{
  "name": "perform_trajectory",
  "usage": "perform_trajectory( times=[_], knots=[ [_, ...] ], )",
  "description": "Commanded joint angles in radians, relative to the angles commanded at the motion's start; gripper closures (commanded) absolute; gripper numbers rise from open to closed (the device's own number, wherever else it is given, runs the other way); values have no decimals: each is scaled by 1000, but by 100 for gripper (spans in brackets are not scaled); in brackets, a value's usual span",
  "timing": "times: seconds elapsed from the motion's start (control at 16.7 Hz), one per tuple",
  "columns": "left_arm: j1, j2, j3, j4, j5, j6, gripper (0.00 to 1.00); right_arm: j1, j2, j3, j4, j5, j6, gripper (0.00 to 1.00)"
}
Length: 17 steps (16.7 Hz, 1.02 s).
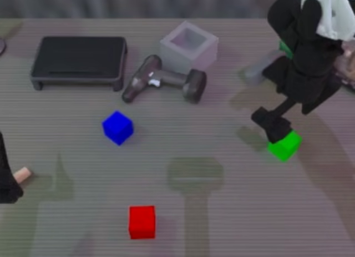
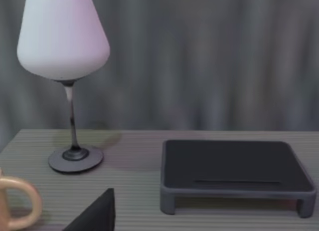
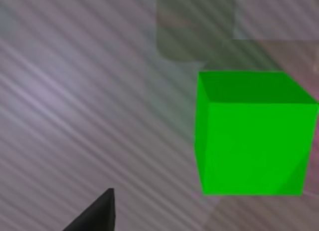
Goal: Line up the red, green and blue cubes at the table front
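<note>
Right tool sits low over the green cube, not touching it; whether it's spread or pinching, I cannot tell. Blue cube and red cube rest on the counter, well left of that tool; left tool is parked at the counter's left edge.

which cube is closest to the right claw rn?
The green cube, at the table's right side: the right claw is directly over it. The blue cube and red cube sit far off to the left.
</note>
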Motion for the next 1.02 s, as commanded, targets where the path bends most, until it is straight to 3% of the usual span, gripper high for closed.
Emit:
perform_trajectory(
  times=[0.36,0.78,1.02],
  knots=[
    [0,0,0,0,0,0,0,3,11,-6,15,1,2,0],
    [0,0,0,0,0,0,0,2,113,-139,255,1,3,0],
    [0,0,0,0,0,0,0,1,134,-166,300,1,3,0]
  ],
)
